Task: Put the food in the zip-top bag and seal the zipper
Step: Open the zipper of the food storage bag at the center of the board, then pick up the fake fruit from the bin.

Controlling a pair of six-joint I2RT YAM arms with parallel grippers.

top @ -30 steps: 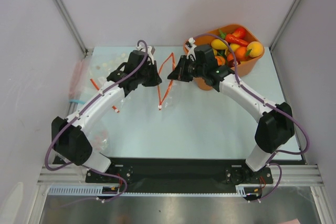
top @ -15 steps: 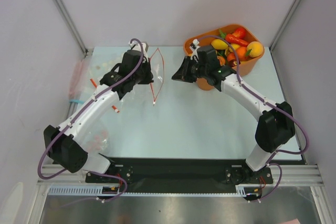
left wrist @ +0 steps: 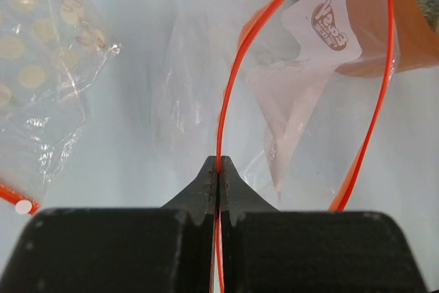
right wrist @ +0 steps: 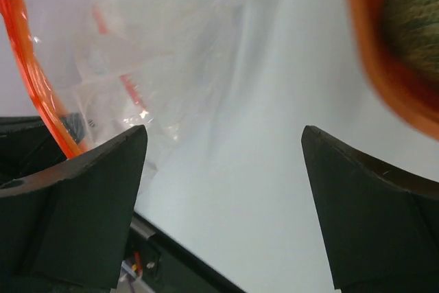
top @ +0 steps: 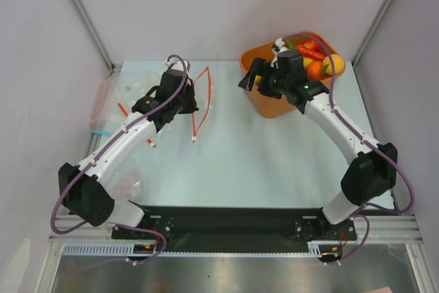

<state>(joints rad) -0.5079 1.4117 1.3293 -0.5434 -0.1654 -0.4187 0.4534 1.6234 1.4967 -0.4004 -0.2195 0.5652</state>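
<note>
Two grippers are on station; only one carries a load. The left gripper (left wrist: 218,169) is clenched on the zipper (left wrist: 225,94), pinching one strand of the red-orange strip so that the zip-top bag (left wrist: 302,80) hangs with its mouth spread in a loop. In the overhead view the bag sits at about 11 o'clock on the table (top: 274,162); whether its lower corner touches the surface cannot be confirmed. The right gripper (top: 252,80) is released, jaws wide and empty, at the 9 o'clock rim of the orange tub (top: 269,110). The food (top: 317,60) lies heaped in that tub, toward 3 o'clock from the right gripper and apart from its fingers; an orange, a yellow mango and a red chili can be made out. The bag mouth lies toward 9 o'clock from it, well apart. Judgement: the step in hand is picking the first piece. The right arm should move over the heap, descend on one uppermost piece and close across its narrow axis, since glossy rounded pieces are likely to slip from a skewed pinch. The left arm should hold the strand steady, mouth facing the tub. No food is in the bag and the zipper is unsealed.
</note>
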